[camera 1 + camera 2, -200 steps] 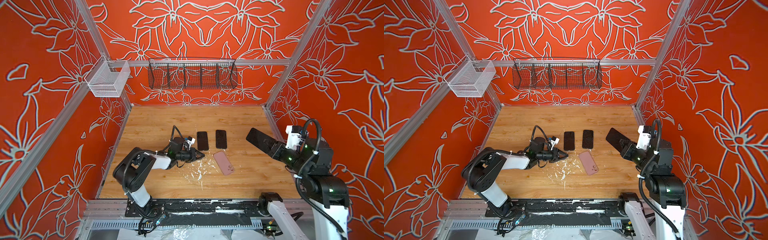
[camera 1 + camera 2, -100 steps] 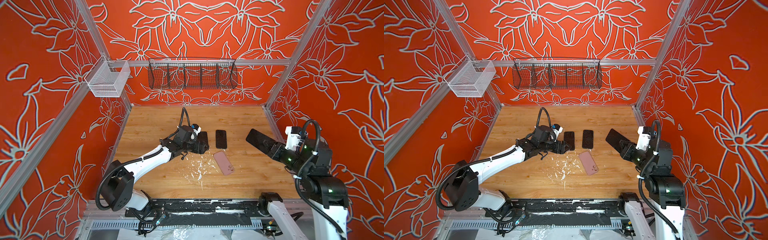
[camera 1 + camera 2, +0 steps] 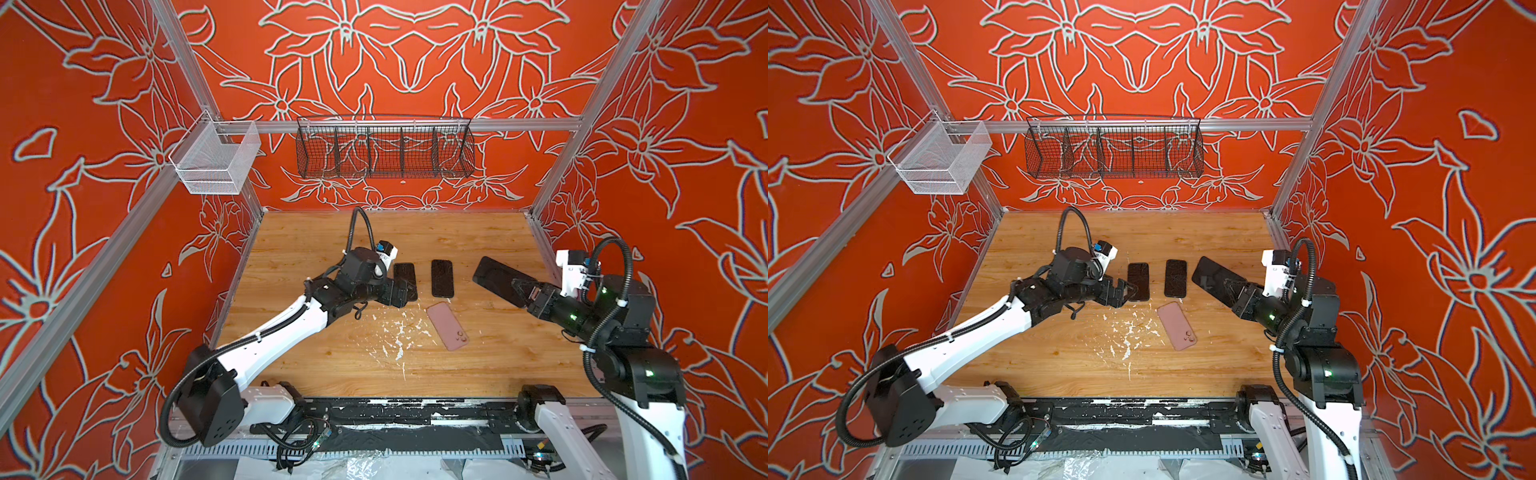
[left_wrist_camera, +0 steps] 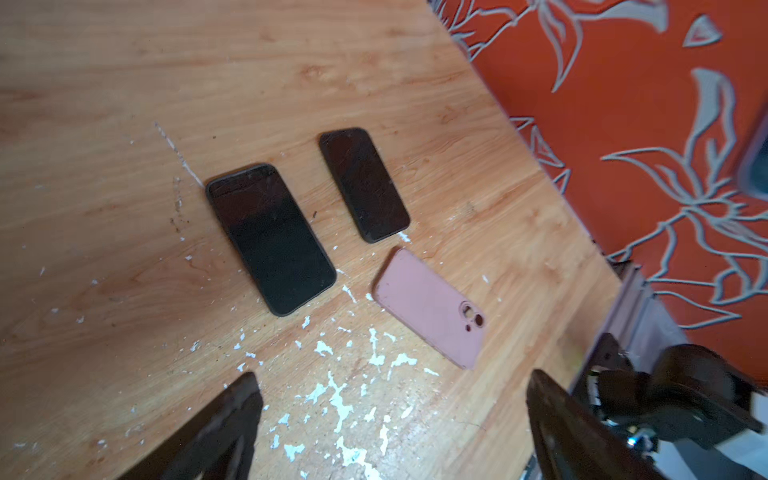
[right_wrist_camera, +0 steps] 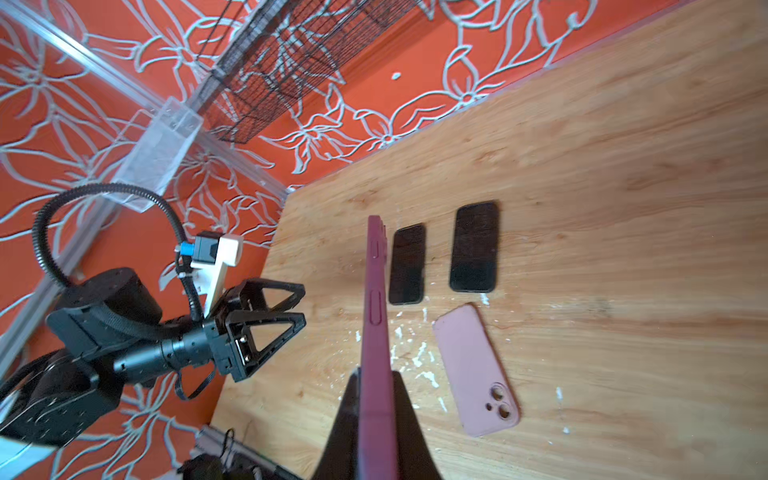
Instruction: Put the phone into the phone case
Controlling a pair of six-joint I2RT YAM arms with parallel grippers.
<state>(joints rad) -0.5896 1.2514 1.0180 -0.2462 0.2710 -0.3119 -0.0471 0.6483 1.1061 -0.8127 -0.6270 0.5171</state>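
My left pincer (image 3: 1128, 291) is spread wide apart above the desk (image 3: 1059, 357). Its tips are near the lower edge of a black phone (image 3: 1138, 279) at frame centre in both top views. A second black phone (image 3: 1175, 278) lies flat just to the right of it. A pink case (image 3: 1177, 326) lies below them, back up. My right pincer (image 3: 521, 291) is clamped on a maroon case (image 5: 376, 291), held off the desk at centre right.

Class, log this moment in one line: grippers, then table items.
left gripper: open, empty | right gripper: shut on maroon case | table: two phones, pink case
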